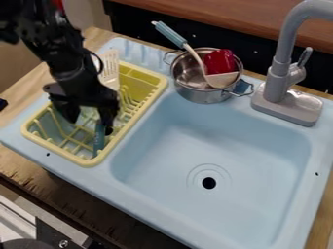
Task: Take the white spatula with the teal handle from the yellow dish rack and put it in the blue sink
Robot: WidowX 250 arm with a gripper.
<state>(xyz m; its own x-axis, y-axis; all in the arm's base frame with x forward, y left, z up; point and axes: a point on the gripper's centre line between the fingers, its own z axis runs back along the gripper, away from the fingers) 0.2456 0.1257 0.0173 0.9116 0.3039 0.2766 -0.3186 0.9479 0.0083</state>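
Toward the left corner of the pale blue sink unit (169, 194), I see one yellow dish rack (91, 159), with one teal handle (99, 138) inside and one white slotted spatula (110, 70) at its far end. The black gripper (89, 119) hangs over the rack, jaws clearly apart, right by the handle. By the far edge sits one metal pot (205, 96) with one blue-handled utensil (171, 35) and one red thing (220, 62); right of it, one grey faucet (278, 73). Wooden boards (13, 158) lie underneath. The gripper hides the handle's upper end, so I can't tell whether they touch.
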